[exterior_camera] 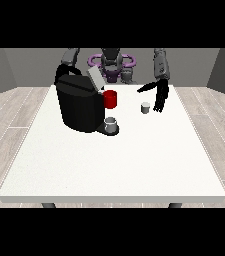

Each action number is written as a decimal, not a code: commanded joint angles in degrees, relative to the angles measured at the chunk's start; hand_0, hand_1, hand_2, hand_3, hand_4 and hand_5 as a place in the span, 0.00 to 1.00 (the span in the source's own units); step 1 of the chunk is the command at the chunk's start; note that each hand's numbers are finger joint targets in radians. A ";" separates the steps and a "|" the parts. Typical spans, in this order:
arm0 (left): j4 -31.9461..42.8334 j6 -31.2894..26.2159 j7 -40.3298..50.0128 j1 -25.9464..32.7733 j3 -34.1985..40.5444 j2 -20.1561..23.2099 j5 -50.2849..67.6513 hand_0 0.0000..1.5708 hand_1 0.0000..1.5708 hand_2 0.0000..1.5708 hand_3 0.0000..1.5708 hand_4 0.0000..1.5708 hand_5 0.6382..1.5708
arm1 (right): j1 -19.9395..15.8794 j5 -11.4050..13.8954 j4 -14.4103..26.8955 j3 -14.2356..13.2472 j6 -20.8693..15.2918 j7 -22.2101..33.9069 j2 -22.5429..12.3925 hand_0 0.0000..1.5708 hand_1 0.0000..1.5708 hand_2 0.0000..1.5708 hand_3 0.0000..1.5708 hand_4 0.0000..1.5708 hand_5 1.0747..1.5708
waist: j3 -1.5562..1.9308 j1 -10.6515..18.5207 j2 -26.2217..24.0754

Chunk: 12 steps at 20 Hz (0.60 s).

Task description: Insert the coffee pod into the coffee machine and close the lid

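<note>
The coffee pod (145, 107) stands on the white table (114, 160), at three o'clock from the black coffee machine (79, 105), whose lid (95, 78) is raised. The hand at the view's right (159, 102) hangs just beside the pod, fingers straight and released; the other hand is hidden behind the machine

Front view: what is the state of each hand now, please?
Hand at the view's right: open, fingers hanging straight, holding nothing.
Hand at the view's left: not visible.

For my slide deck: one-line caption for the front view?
Hand at the view's right hangs open beside the coffee pod; coffee machine lid up.
</note>
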 commanded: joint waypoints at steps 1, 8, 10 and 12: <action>3.20 5.47 -1.55 -1.36 -1.00 -2.38 -3.67 0.28 0.28 0.39 0.19 0.00 1.00 | -0.76 0.46 3.11 0.60 -0.44 -4.59 1.70 0.00 0.00 0.00 0.00 0.27 1.00 | 0.01 -0.70 3.09; 10.39 3.38 -5.55 -3.32 -1.03 2.82 -7.54 0.40 0.40 0.48 0.31 0.00 1.00 | -1.33 2.75 1.53 2.23 -1.92 -1.66 1.60 0.00 0.00 0.00 0.00 0.27 1.00 | -0.02 -2.20 2.39; 9.45 1.34 0.00 -2.08 -3.74 2.02 -9.56 0.38 0.38 0.46 0.30 0.00 1.00 | 0.80 1.91 3.56 1.11 -2.16 -0.07 1.66 0.00 0.00 0.00 0.00 0.25 1.00 | 0.01 -1.05 -2.11; 11.61 6.50 -5.90 -2.64 -3.41 2.05 -11.80 0.34 0.34 0.44 0.28 0.00 1.00 | -2.97 1.71 2.22 0.96 -2.10 1.63 1.22 0.00 0.00 0.00 0.00 0.28 1.00 | -0.01 -1.45 1.59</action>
